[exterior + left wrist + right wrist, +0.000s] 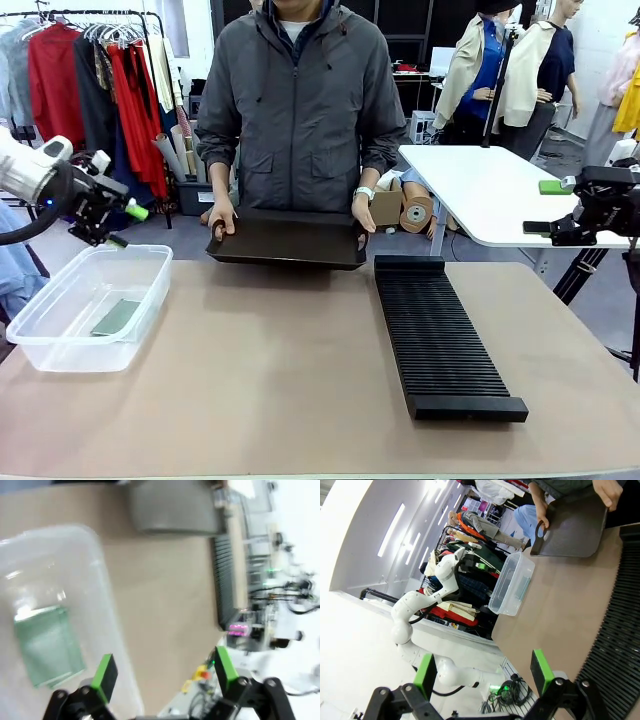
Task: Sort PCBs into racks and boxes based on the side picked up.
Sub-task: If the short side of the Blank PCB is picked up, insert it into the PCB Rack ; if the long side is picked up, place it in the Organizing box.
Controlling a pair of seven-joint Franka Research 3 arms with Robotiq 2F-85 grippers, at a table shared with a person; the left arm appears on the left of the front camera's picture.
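While no brand name, label or readable writing can be made out on any item, the scene itself is plain. A tan table [300,380] sits between two white robot arms and a person in a grey zipped jacket [298,100] standing at the far side. The person holds a flat black tray [290,240] by both ends, its near edge resting at the far edge of the table, with one hand [222,218] on the tray's left end and the other hand [362,213] on its right end.

On the left of the table stands a clear plastic box [60,335]. Two green circuit boards lie flat on the bottom of it. To the right of centre, a long black ribbed rack [440,340] runs from just beside the tray toward the near edge of the table; its slots look empty.

The left end effector [122,226] hovers above and behind the box, its green-padded fingers spread apart with nothing between them. In the left wrist view, which is blurred, the same fingers [105,672] stand wide apart over the box's [95,580] edge, with the circuit boards [47,645] below.

The right end effector [545,208] is raised at the right side, well off the table and clear of the rack. In its wrist view the fingers [425,675] are spread wide and hold nothing.

Behind the person are a clothes rail [90,15] hung with red and grey garments, a white table [490,190], and cardboard rolls [415,212] on the floor.
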